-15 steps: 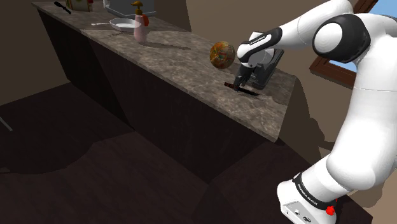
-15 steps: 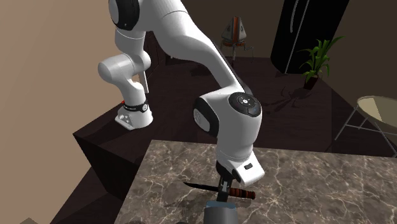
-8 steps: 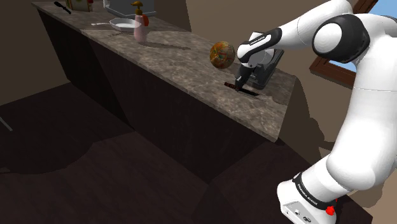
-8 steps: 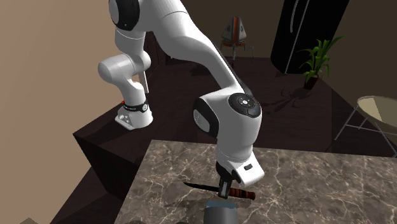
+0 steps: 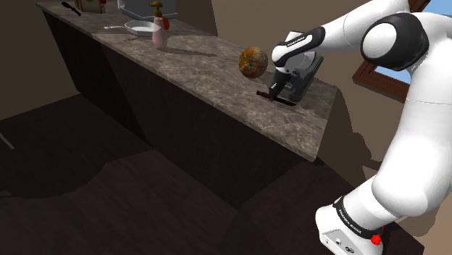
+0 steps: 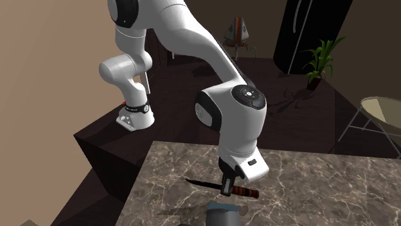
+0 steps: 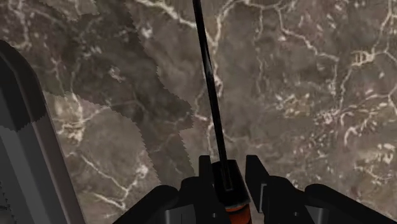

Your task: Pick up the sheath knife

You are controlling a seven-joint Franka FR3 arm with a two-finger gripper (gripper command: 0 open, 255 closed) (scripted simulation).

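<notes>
Shoulder view, left to right for you: a white pan (image 5: 139, 29) and a pink bottle (image 5: 159, 35) sit at the far left end of the marbled surface (image 5: 210, 72). Next comes a mottled ball (image 5: 252, 61), then the claw (image 5: 274, 92) just beside a dark grey appliance (image 5: 303, 78) near the right end. The claw is pinching the sheath knife (image 6: 246, 191) where the black blade meets the reddish-brown handle, and the knife is roughly level and low over the surface; you can't tell whether it's touching.
</notes>
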